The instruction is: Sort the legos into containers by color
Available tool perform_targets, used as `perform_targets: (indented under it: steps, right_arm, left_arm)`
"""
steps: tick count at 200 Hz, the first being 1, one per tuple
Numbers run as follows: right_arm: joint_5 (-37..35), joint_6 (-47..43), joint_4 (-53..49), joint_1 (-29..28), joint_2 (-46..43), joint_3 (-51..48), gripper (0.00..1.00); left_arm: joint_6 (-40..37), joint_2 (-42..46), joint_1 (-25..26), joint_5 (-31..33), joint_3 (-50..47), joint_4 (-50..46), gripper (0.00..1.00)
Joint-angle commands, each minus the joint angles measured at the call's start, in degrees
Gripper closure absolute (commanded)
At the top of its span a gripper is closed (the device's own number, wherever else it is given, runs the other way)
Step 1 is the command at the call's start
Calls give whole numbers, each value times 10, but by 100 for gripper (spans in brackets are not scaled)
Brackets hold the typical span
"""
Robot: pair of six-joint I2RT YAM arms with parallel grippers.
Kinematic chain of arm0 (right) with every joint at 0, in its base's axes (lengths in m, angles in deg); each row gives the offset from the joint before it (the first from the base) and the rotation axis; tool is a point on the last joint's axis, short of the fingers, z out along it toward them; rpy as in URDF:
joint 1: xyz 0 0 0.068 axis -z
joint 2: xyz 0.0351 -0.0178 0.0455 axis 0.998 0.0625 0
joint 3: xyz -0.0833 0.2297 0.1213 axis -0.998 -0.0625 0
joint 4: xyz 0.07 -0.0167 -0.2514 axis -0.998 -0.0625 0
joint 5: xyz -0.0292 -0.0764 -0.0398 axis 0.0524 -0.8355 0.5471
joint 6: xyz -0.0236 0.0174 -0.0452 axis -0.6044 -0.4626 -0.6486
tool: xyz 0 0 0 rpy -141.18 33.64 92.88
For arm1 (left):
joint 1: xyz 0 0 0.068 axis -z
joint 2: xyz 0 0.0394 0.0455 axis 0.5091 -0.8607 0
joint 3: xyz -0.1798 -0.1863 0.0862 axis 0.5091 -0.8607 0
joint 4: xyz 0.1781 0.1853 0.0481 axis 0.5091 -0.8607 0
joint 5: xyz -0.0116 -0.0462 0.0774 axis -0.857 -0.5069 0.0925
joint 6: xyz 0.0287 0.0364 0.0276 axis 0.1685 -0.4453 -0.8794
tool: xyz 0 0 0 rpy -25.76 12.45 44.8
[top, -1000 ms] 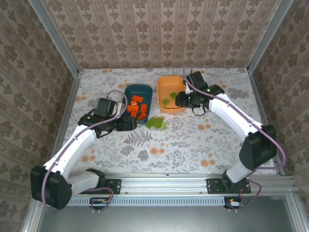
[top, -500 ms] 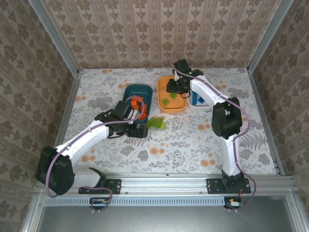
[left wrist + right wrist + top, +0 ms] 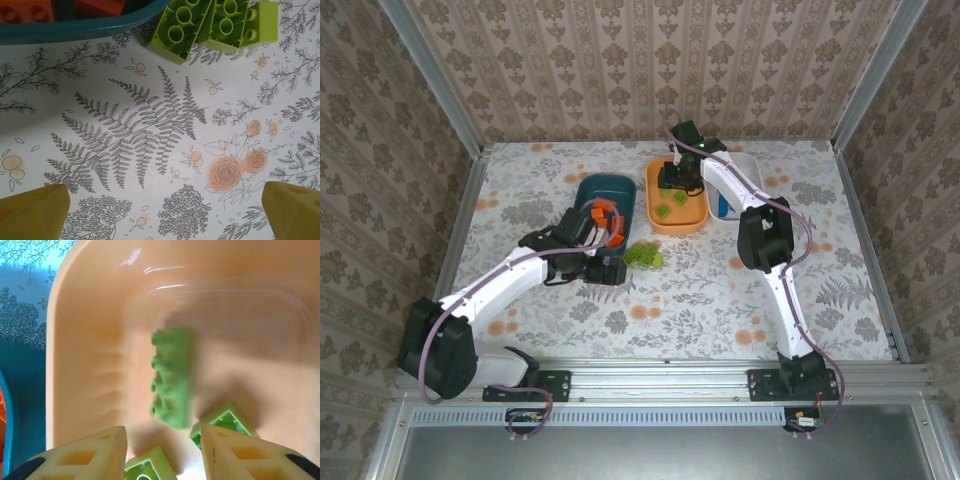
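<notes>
Grn legos (image 3: 172,380) in org bin (image 3: 80,340); org legos (image 3: 97,5) in teal bin (image 3: 75,31); grn pile (image 3: 215,22) beside teal bin.

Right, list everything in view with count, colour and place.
teal bin: one, dark teal, far middle of the table
orange bin: one, orange, just right of the teal bin
white bin: one, white, right of the orange bin, partly behind the right arm
orange legos: several, orange, in the teal bin
binned green legos: three, light green, in the orange bin, one blurred
loose green legos: at least three, light green, on the table by the teal bin's near edge
blue legos: count hidden, blue, in the white bin
left gripper: open, over the table near the loose green legos
right gripper: open, over the orange bin
</notes>
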Motion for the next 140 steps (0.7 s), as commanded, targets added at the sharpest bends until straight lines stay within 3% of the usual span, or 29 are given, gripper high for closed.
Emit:
perform_targets:
  steps: [1,28,58,110,140]
  right_arm:
    - [-3,-12,-38,3,2,23,48]
    - [-3,-17,-48,3,-29,18,42]
    - [10,-27,-19,0,-132,-54,39]
    - [51,-56,99,-35,-388,-372,29]
    - [46,-99,132,-88,-493,-542,24]
  left_arm:
    - [-3,16,-6,-7,-2,3,0]
    - [4,32,-16,-9,-5,6,0]
    - [17,64,-33,-14,-13,18,0]
    - [43,136,-65,-30,-73,88,0]
    - [62,167,-90,-29,-99,121,0]
